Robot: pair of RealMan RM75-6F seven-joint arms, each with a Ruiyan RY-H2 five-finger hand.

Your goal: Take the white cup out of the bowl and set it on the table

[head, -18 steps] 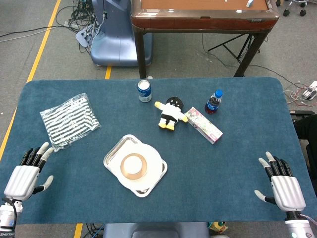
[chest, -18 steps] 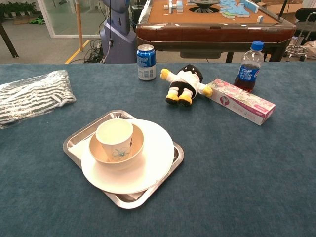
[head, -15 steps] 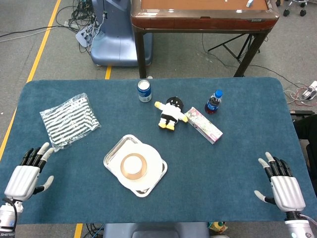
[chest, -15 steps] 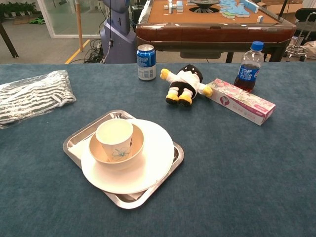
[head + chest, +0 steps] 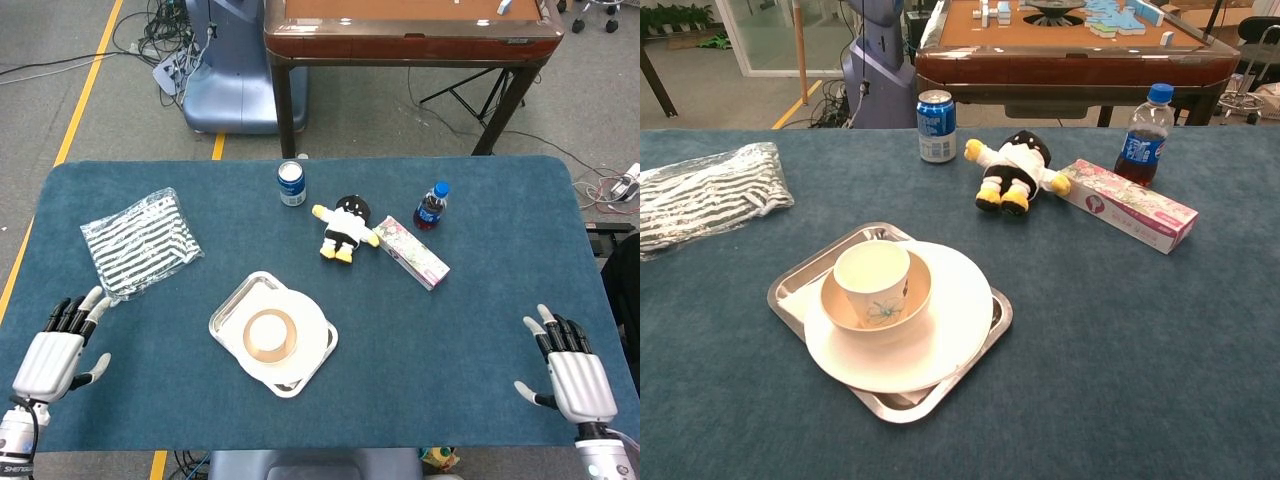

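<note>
A white cup (image 5: 873, 280) with a flower print stands upright inside a tan bowl (image 5: 910, 303). The bowl rests on a white plate (image 5: 950, 330), which sits on a metal tray (image 5: 815, 268). From the head view the same cup (image 5: 268, 333) and tray (image 5: 228, 309) lie at the table's centre front. My left hand (image 5: 55, 351) rests open at the near left corner of the table, far from the tray. At the near right corner lies my right hand (image 5: 572, 369), also open and holding nothing. Neither hand shows in the chest view.
A striped folded cloth (image 5: 140, 242) lies at the left. Behind the tray stand a blue can (image 5: 291, 183), a plush toy (image 5: 345, 228), a pink box (image 5: 411, 252) and a cola bottle (image 5: 431, 205). A wooden table (image 5: 410, 30) stands beyond the blue tabletop (image 5: 470, 330).
Both hands have stayed almost where they were. The cup, bowl and tray have not moved.
</note>
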